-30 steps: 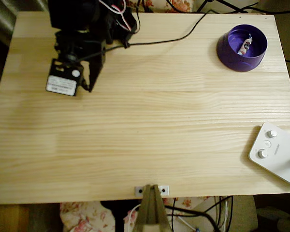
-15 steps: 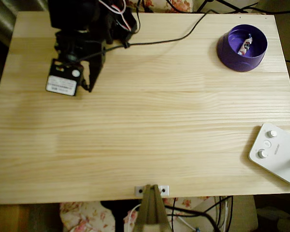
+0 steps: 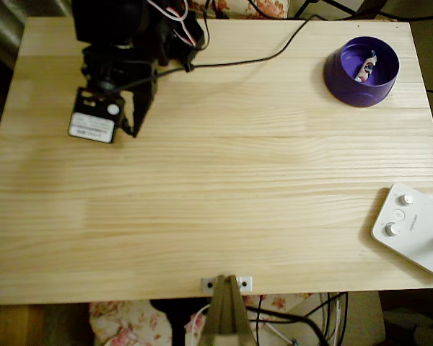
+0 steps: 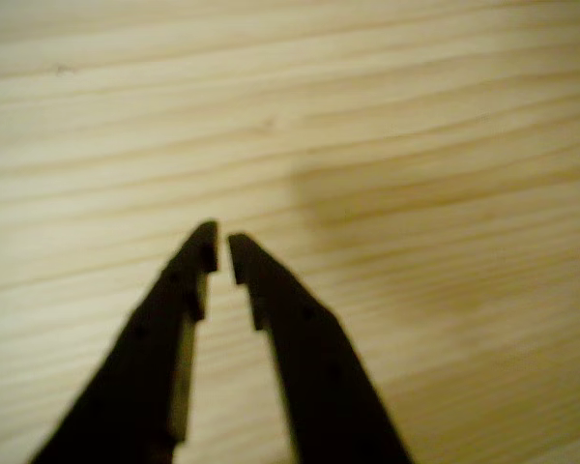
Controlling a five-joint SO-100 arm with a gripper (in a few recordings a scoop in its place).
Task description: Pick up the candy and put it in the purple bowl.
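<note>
Candy (image 3: 364,68) lying inside the purple bowl (image 3: 340,75), tilted against the inner wall, so task judged as good as done. Bowl near the far right corner of the tabletop (image 3: 216,202); black arm folded well apart from the bowl, at the opposite far corner. Pincer (image 4: 221,249) seen in the wrist view with tips nearly together, a thin gap between, holding nothing, bare wood beneath. White button-topped device (image 3: 411,227) on the bowl's near side, cut off by the picture's edge. Little left to go wrong; a stray sweep toward the bowl could knock it over. Wrapper marks too small to read, wrist view blurred
</note>
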